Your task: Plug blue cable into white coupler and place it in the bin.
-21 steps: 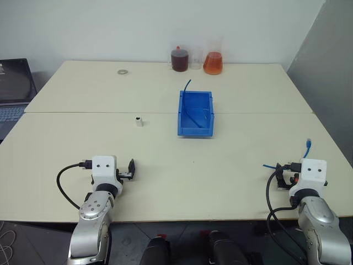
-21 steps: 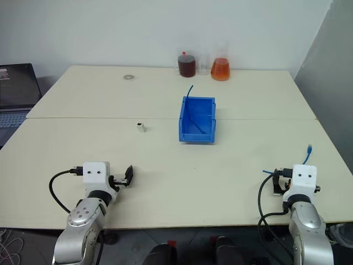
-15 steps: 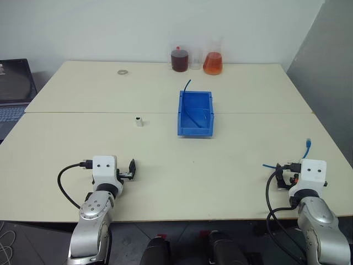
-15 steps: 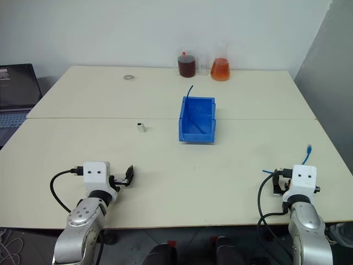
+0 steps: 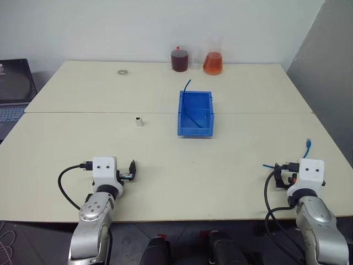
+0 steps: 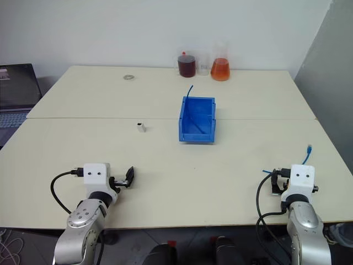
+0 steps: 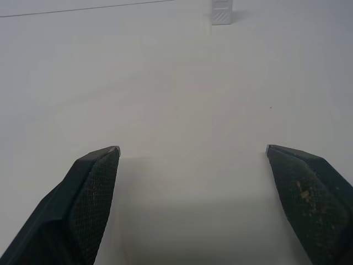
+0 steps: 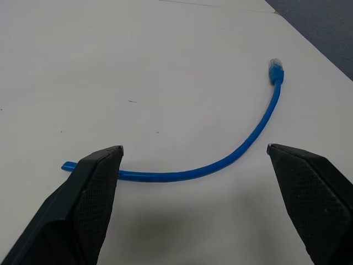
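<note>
On the tabletop point(image 5: 231, 171), we are holding both end effectors wide open and empty, the left end effector point(image 7: 193, 152) facing the white coupler point(image 7: 222, 12). Our right end effector point(image 8: 193, 152) is hovering just before the blue cable point(image 8: 242, 146), which is lying curved, well apart from the bin point(image 5: 195, 113).

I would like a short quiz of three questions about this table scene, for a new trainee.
1. True or false: the long bright-blue cable lies inside the blue plastic bin.
2. Which gripper has the small white boxy coupler ahead of it?
3. Are both grippers open or shut?

Key:
1. False; it lies on the table before the right gripper.
2. The left gripper.
3. Open, both empty.
</note>
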You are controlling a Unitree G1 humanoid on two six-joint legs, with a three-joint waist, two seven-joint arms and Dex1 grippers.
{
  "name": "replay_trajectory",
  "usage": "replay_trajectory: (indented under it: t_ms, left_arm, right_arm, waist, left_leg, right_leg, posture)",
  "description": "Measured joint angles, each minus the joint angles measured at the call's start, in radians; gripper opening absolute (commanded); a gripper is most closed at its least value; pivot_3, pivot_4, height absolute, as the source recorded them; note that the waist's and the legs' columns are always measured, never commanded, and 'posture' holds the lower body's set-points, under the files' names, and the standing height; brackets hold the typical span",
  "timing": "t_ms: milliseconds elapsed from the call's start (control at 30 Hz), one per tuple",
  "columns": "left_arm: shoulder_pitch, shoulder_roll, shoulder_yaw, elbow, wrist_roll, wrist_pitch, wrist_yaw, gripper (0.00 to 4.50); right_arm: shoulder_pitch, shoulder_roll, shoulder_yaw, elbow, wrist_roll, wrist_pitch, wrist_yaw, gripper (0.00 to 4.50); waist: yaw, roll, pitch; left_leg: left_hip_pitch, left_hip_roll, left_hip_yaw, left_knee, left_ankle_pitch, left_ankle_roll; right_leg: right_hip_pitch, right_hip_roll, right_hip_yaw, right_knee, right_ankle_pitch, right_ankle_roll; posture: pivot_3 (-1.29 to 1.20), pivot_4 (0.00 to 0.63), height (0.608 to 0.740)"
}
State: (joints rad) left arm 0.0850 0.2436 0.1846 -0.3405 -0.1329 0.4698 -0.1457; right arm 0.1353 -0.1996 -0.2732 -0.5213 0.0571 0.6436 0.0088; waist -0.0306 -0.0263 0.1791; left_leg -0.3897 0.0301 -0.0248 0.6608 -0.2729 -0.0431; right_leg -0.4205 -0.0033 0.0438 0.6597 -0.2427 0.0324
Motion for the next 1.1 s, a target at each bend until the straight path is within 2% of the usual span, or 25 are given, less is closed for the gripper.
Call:
replay_trajectory:
  t_ms: [67,133,233,300,400,600,767,933,1033,1100]
  left_arm:
    - [-0.004,0.028,-0.015,0.000,-0.033,-0.007,-0.076,4.50]
    - [-0.037,0.095,-0.044,0.001,-0.070,-0.015,-0.183,4.50]
    - [-0.187,0.231,-0.091,0.025,-0.107,-0.045,-0.373,4.50]
    - [-0.260,0.261,-0.117,0.038,-0.127,-0.068,-0.456,4.50]
    - [-0.370,0.280,-0.220,0.111,-0.159,-0.100,-0.634,4.50]
    - [-0.629,0.247,-0.423,0.309,-0.139,-0.241,-0.933,4.50]
    - [-0.758,0.140,-0.482,0.533,-0.081,-0.376,-0.983,4.50]
    - [-0.803,0.078,-0.507,0.627,-0.047,-0.441,-1.006,4.50]
    - [-0.804,0.063,-0.514,0.626,-0.045,-0.455,-1.022,4.50]
    - [-0.804,0.062,-0.514,0.626,-0.042,-0.456,-1.022,4.50]
  right_arm:
    - [-0.002,-0.001,-0.001,-0.001,-0.001,0.002,-0.006,4.45]
    - [-0.005,-0.009,-0.005,-0.006,-0.004,0.011,-0.010,4.45]
    - [-0.046,-0.070,-0.033,-0.006,-0.004,0.022,0.002,4.45]
    - [-0.078,-0.108,-0.067,0.010,0.003,0.023,0.015,4.45]
    - [-0.152,-0.177,-0.124,0.113,0.027,0.045,0.053,4.45]
    - [-0.336,-0.284,-0.177,0.401,0.121,0.126,0.158,4.45]
    - [-0.461,-0.378,-0.176,0.688,0.135,0.106,0.229,4.45]
    - [-0.560,-0.428,-0.177,0.881,0.140,0.088,0.253,4.45]
    - [-0.609,-0.422,-0.182,0.942,0.168,0.097,0.251,3.95]
    - [-0.632,-0.419,-0.191,0.963,0.185,0.107,0.251,3.39]
  waist:
    - [0.000,0.000,0.000]
    - [0.000,0.000,0.000]
    - [0.004,0.001,0.000]
    - [0.002,0.001,0.000]
    - [0.000,0.000,0.000]
    - [-0.001,0.001,0.000]
    - [-0.002,0.001,0.000]
    - [-0.003,0.001,0.000]
    - [-0.004,0.001,0.000]
    - [-0.004,0.001,0.000]
  left_leg:
    - [0.000,0.000,0.000,0.000,0.000,0.000]
    - [0.000,0.000,0.000,0.000,0.000,0.000]
    - [0.000,-0.001,0.000,0.002,0.000,0.000]
    - [0.001,-0.001,0.002,0.002,0.000,0.000]
    - [0.000,-0.001,0.002,0.001,0.000,0.000]
    - [-0.001,-0.001,0.002,0.001,0.000,0.001]
    - [-0.002,-0.001,0.002,0.001,0.000,0.001]
    - [-0.003,-0.001,0.002,0.001,0.000,0.001]
    - [-0.002,-0.001,0.002,0.001,0.000,0.001]
    - [-0.002,-0.001,0.002,0.001,0.000,0.002]
  right_leg:
    - [0.000,0.000,0.000,0.000,-0.001,-0.003]
    - [0.000,0.000,0.000,0.001,-0.002,-0.004]
    - [0.000,0.000,0.000,0.001,-0.002,-0.004]
    - [0.001,0.000,0.002,0.000,-0.002,-0.004]
    - [0.001,0.000,0.002,-0.001,0.001,0.002]
    - [0.000,0.001,0.002,0.000,0.001,0.001]
    - [0.000,0.001,0.003,-0.001,0.001,0.000]
    - [0.000,0.001,0.003,-0.001,0.002,-0.001]
    - [0.000,0.001,0.003,-0.001,0.002,-0.001]
    - [0.000,0.001,0.003,0.000,0.002,-0.001]
  posture:
    - [0.00,0.150,0.740]
    - [0.00,0.150,0.740]
    - [0.00,0.150,0.740]
    - [0.00,0.150,0.740]
    - [0.00,0.150,0.740]
    - [0.00,0.150,0.740]
    - [0.00,0.150,0.740]
    - [0.00,0.150,0.740]
    - [0.00,0.150,0.740]
    - [0.00,0.150,0.740]
